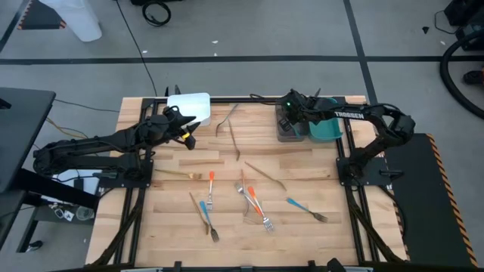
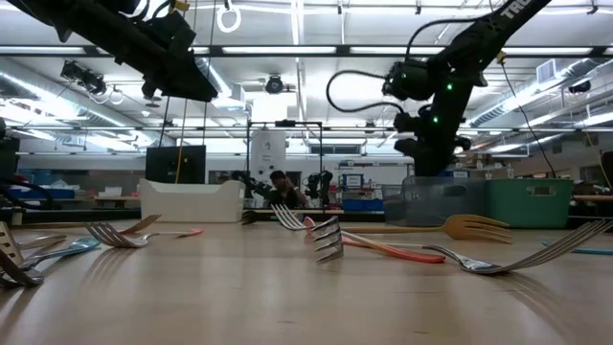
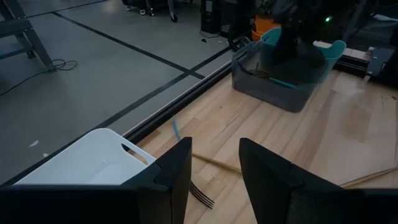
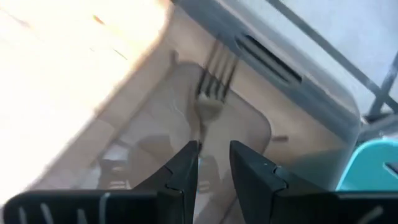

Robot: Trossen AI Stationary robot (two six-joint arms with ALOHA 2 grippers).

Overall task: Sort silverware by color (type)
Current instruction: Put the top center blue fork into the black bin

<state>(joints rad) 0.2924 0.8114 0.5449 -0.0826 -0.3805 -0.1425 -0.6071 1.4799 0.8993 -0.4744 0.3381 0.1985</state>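
Observation:
Several pieces of silverware lie flat on the wooden table: orange-handled forks point(image 1: 211, 189) point(image 1: 257, 205), blue-handled forks point(image 1: 306, 209) point(image 1: 206, 215) and thin gold ones point(image 1: 263, 174) point(image 1: 234, 140). My right gripper point(image 4: 214, 155) stands open above the grey bin point(image 1: 287, 130), tilted down into it. A dark fork point(image 4: 211, 87) lies on the bin's floor, its tines toward the bin's far wall. My left gripper point(image 3: 214, 180) hovers open and holds nothing, beside the white bin point(image 1: 193, 106) at the table's far left. A gold fork point(image 3: 211, 163) lies on the table below it. My right gripper stands open over the fork in the grey bin. The fork's handle point(image 4: 201, 127) runs back beside one finger point(image 4: 186, 165). I cannot tell whether the two touch.
A teal bin point(image 1: 327, 128) stands right of the grey one at the far edge. The table's black rail point(image 3: 174, 106) runs behind the bins. Bare wood lies between the bins and the forks nearer the front edge.

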